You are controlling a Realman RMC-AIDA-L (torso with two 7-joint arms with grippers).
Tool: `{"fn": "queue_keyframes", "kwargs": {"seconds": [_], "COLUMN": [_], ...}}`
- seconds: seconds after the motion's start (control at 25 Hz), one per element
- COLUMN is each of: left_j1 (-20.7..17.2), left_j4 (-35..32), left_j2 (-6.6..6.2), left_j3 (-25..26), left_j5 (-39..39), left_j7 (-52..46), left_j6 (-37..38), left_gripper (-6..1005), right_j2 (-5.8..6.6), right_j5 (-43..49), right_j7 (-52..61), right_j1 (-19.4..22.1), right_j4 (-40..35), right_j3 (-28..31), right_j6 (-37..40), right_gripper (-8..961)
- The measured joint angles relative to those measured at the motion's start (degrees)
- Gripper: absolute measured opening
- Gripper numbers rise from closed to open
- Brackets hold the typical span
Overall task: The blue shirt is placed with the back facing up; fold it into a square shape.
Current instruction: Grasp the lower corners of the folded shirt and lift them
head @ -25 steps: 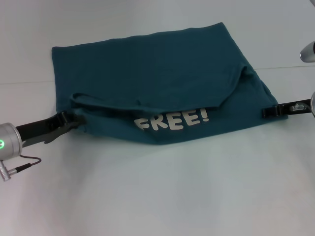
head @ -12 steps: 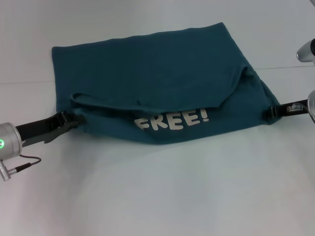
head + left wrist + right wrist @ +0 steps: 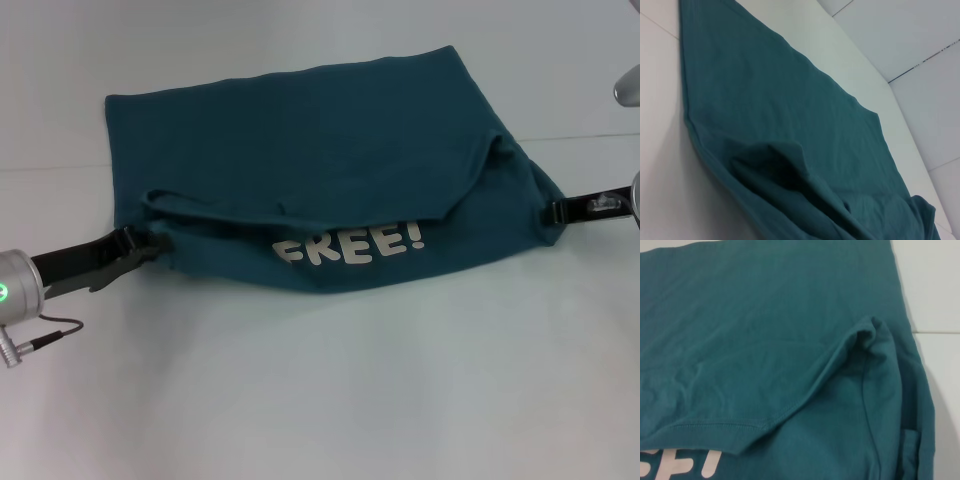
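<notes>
The blue shirt [image 3: 320, 170] lay spread on the white worktop [image 3: 330, 400], filling the middle and 12 o'clock part of the head view, its near hem part turned over so the white "FREE!" lettering [image 3: 350, 245] showed at about 6 o'clock of the cloth. Left pincer [image 3: 148, 246] sat at the shirt's 8 o'clock edge, tips touching or tucked into the folded hem; pinching the cloth. Right pincer [image 3: 556, 211] was at the 3 o'clock edge against the cloth, grip unclear. Wrist views showed fabric against the white worktop: soft folds, a stitched hem [image 3: 715, 427], a puffed pocket of cloth. Judged light, limp, a bit clingy, so it would sag and drag if lifted from one point. Best hold: both side corners of the folded edge, on the doubled hem, pinched through all layers.
</notes>
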State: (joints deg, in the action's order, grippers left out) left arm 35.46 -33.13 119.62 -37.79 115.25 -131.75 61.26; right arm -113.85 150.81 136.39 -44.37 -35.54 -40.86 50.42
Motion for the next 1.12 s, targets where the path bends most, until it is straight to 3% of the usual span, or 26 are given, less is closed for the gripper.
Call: {"fn": "queue_keyframes", "kwargs": {"seconds": [0.16,0.28,0.52,0.76,1.12], "left_j1": [0.1,0.4,-0.2,-1.9,-3.9], "left_j4": [-0.2,-1.0,-7.5,-14.2,-18.2], "left_j2": [-0.02,-0.62,-2.36,-4.62,-4.83], "left_j3": [-0.1,-0.5,0.0,2.6,6.1], "left_j5": [0.1,1.5,7.7,11.8,25.2], "left_j7": [-0.1,-0.1,-0.3,-5.4,-5.2], "left_j6": [0.7,4.1,19.3,33.6,46.9], "left_gripper": [39,38,38,38,39], "right_j2": [0.63,1.21,1.91,1.96,1.70], "right_j5": [0.0,0.2,0.3,0.0,-0.7], "right_j7": [0.7,1.8,2.8,2.7,-2.4], "right_j1": [0.0,0.6,4.2,7.6,11.2], "right_j4": [-0.5,-3.5,-15.9,-23.7,-24.4], "right_j3": [0.1,0.0,0.1,0.8,2.3], "right_j6": [3.0,9.8,32.9,48.9,62.5], "right_gripper": [43,21,21,21,22]}}
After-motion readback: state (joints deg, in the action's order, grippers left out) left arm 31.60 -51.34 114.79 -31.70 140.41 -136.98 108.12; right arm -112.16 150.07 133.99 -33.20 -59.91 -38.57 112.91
